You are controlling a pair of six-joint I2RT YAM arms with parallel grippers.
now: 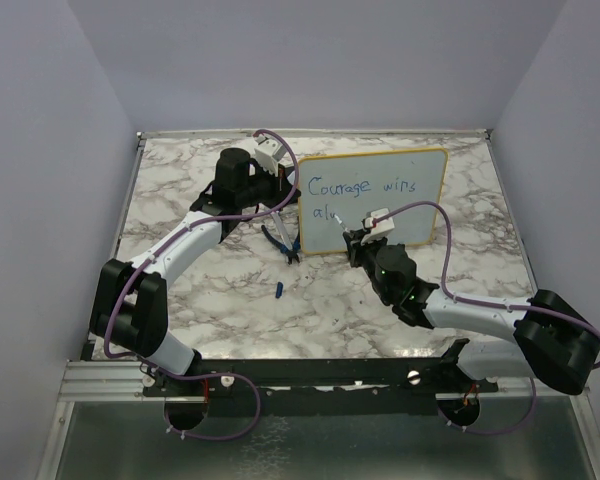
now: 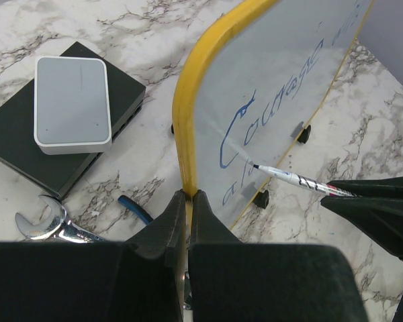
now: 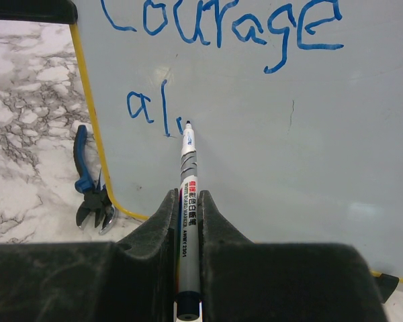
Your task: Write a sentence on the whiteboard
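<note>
The whiteboard (image 1: 380,205) stands tilted at the table's middle back, yellow-framed, with blue writing "Courage wins" and "al" below. My left gripper (image 2: 188,196) is shut on the whiteboard's yellow left edge (image 2: 185,127) and holds it. My right gripper (image 3: 188,198) is shut on a grey whiteboard marker (image 3: 188,201), and its tip sits at the board (image 3: 289,134) just right of the "al". The marker also shows in the left wrist view (image 2: 299,180), with its tip on the board. In the top view my right gripper (image 1: 358,243) is at the board's lower left.
A small grey-and-black box (image 2: 70,107) lies behind the board. Blue-handled pliers (image 1: 282,243) lie by the board's lower left corner, also in the right wrist view (image 3: 91,191). A wrench (image 2: 43,225) lies near the box. A small blue cap (image 1: 280,290) lies on the marble table.
</note>
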